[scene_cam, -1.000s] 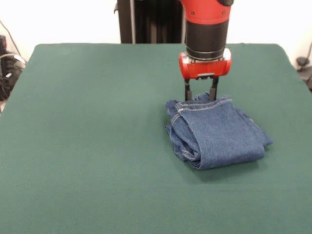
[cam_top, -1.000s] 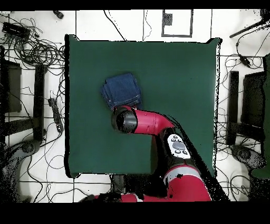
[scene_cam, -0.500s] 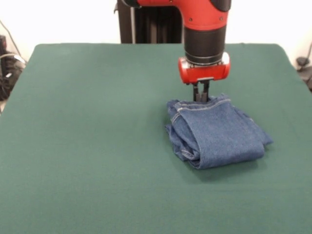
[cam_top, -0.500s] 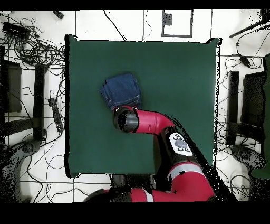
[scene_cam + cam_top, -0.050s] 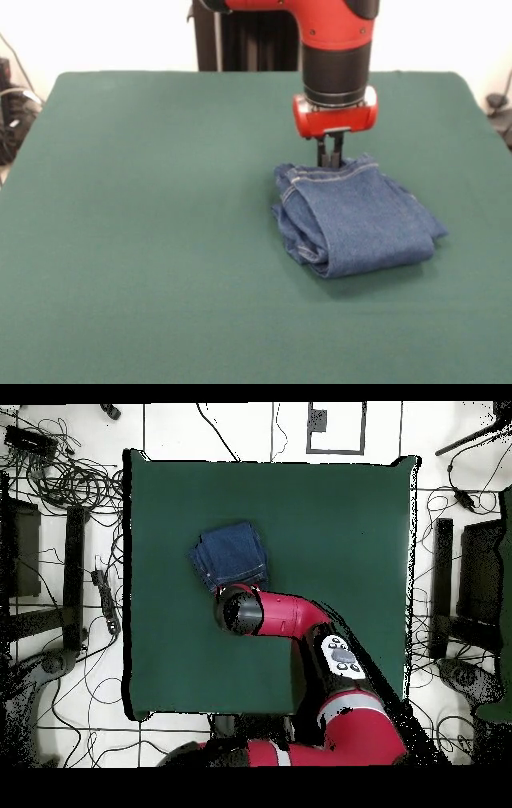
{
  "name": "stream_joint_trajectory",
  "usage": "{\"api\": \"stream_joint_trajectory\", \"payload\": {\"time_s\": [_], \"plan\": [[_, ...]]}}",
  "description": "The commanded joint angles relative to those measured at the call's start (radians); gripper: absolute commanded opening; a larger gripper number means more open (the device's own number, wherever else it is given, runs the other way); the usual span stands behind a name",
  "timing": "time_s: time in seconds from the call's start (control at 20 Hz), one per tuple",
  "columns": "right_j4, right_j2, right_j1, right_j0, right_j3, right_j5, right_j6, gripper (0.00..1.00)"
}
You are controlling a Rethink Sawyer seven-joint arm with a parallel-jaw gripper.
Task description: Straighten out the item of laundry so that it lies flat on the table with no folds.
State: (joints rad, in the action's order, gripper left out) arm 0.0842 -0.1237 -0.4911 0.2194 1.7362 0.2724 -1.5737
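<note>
Jeans (image 5: 356, 218): folded into a thick, squarish bundle on the green bench (image 5: 144, 208), right of centre in the front view; layered folds show along the left edge, a stitched hem along the far edge.
Hand (image 5: 330, 160): fingers drawn together, pinching the far hem of the jeans from above.
Arm (image 5: 290, 619): in the overhead view its wrist covers the grasp point at the bundle's edge.
Step in hand: judged to be grasping the edge to unfold it.
Technique: raise only enough for the top layer to peel free, then draw it away from the bundle, low over the bench.
Risk: if several layers are pinched, the whole bundle will likely lift without opening.
</note>
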Motion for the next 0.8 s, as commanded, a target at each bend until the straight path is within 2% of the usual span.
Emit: {"api": "stream_joint_trajectory", "payload": {"time_s": [0.05, 0.35, 0.8], "plan": [[-0.010, -0.086, -0.016, -0.052, -0.032, 0.038, -0.117, 0.00], [-0.006, -0.088, -0.091, -0.051, -0.001, 0.126, -0.088, 0.00], [0.001, -0.104, -0.121, -0.037, 0.007, 0.164, -0.068, 0.00]]}}
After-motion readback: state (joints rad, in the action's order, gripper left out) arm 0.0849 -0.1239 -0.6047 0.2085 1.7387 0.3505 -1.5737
